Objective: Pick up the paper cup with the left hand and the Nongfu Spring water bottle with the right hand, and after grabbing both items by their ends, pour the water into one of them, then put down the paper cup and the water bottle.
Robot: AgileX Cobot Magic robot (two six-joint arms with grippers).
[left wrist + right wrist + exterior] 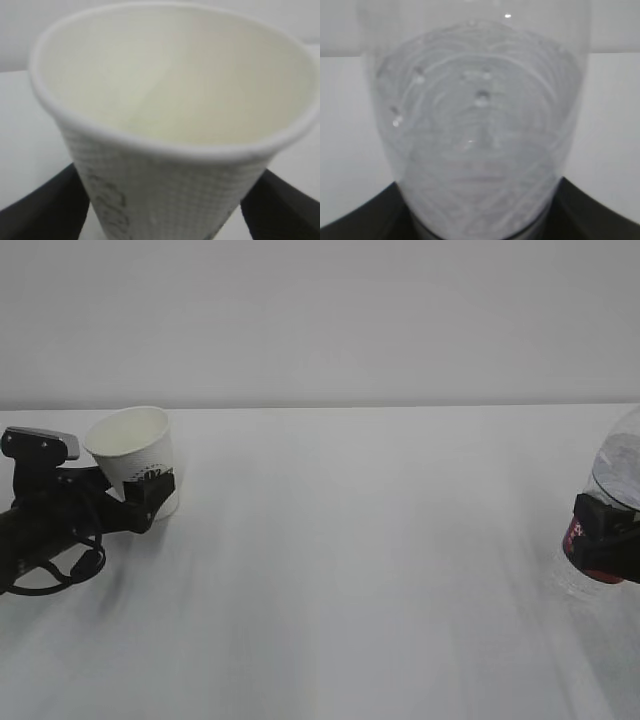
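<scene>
Pale wall (320,320) behind a bare white table (350,570), shot from above, looking down on the surface

Paper cup (135,455) at the far left, mouth open and tipped a little to one side, base down at table level; impossible to say whether touching the top or just clear of it. Left hand (150,497) reaching in from the edge, black fingers (45,210) close on either side of the cup's lower wall. Real squeeze or mere flanking: cannot tell from either view.

Water bottle (615,480) at the far right, half cut off by the frame, leaning slightly. Right hand (605,540) wrapped round the red label, fingers (360,215) pressed against both sides of the clear wall, so clamped on the bottle.

Inside of the cup white and seemingly dry, no obvious pool at the bottom; droplets on the bottle wall, water level unreadable.

Judging by that: both items reached and low near the table, well apart, no pouring pose. Probably pour and set-down both left to do, though an end-of-task set-down not ruled out
</scene>
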